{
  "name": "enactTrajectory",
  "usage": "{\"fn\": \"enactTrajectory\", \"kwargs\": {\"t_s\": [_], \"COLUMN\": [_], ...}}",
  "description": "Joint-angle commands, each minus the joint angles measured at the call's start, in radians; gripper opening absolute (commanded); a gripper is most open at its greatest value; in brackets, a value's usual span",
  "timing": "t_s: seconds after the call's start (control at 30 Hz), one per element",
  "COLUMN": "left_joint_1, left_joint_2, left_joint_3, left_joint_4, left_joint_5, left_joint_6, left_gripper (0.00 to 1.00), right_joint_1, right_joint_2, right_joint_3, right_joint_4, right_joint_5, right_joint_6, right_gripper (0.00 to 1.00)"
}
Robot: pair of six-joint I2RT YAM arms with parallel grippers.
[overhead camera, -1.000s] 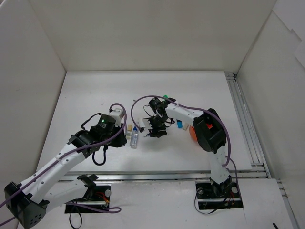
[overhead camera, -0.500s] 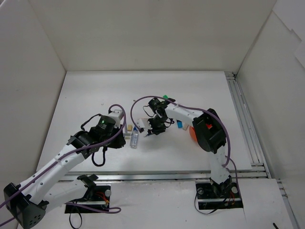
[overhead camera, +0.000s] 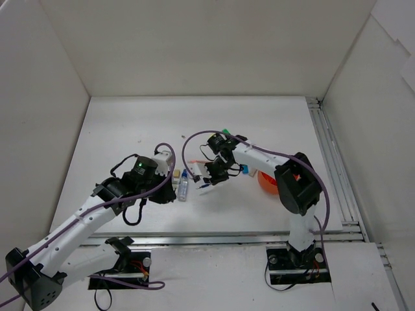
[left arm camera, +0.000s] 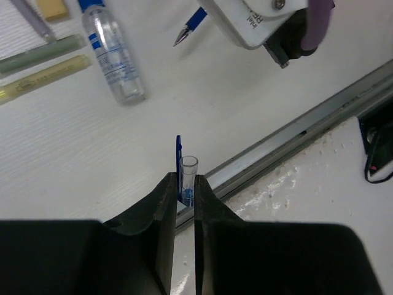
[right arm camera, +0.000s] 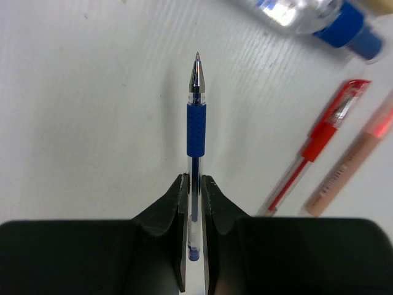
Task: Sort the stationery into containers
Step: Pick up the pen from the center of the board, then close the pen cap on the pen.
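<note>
**Right gripper**: closed on the blue pen, gripping the rear of the barrel. The pen's long axis runs in line with the fingers, tip pointing away from the wrist.

**Left gripper**: closed on a small clear-blue cap, which stands upright between the jaws.

**Pot**: lies to the right of the held pen, beside the elbow of the right arm (which covers most of it, so its contents cannot be read). The right arm is the nearer one.

**Likely next move:** carry the pen to the left gripper and fit it into the cap.

The red pen and the tube lie loose outside the pot.
</note>
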Motion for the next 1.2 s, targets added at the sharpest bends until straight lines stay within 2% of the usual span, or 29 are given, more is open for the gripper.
{"fn": "enactTrajectory", "kwargs": {"t_s": [0.0, 0.13, 0.17, 0.3, 0.57, 0.83, 1.17], "left_joint_1": [-0.004, -0.004, -0.004, -0.013, -0.056, -0.074, -0.074], "left_joint_2": [-0.001, 0.026, 0.046, 0.078, 0.121, 0.167, 0.178], "left_joint_3": [0.023, -0.014, -0.012, 0.012, 0.04, 0.069, 0.1], "left_joint_4": [0.111, 0.219, 0.234, 0.231, 0.231, 0.228, 0.164], "left_joint_5": [0.192, 0.379, 0.431, 0.467, 0.527, 0.571, 0.55], "left_joint_6": [0.056, 0.072, 0.079, 0.086, 0.085, 0.12, 0.169], "left_gripper": [0.0, 0.0, 0.0, 0.0, 0.0, 0.0, 0.0], "right_joint_1": [-0.01, -0.007, 0.001, 0.008, 0.03, 0.099, 0.128], "right_joint_2": [-0.191, -0.317, -0.346, -0.534, -0.702, -0.766, -0.808], "right_joint_3": [-0.009, -0.107, -0.141, -0.312, -0.466, -0.488, -0.534], "right_joint_4": [-0.005, 0.133, 0.21, 0.374, 0.591, 0.535, 0.467], "right_joint_5": [-0.087, -0.017, 0.002, 0.056, 0.084, 0.117, 0.159], "right_joint_6": [-0.015, -0.006, -0.012, -0.067, -0.12, -0.207, -0.273], "right_gripper": [0.0, 0.0, 0.0, 0.0, 0.0, 0.0, 0.0]}}
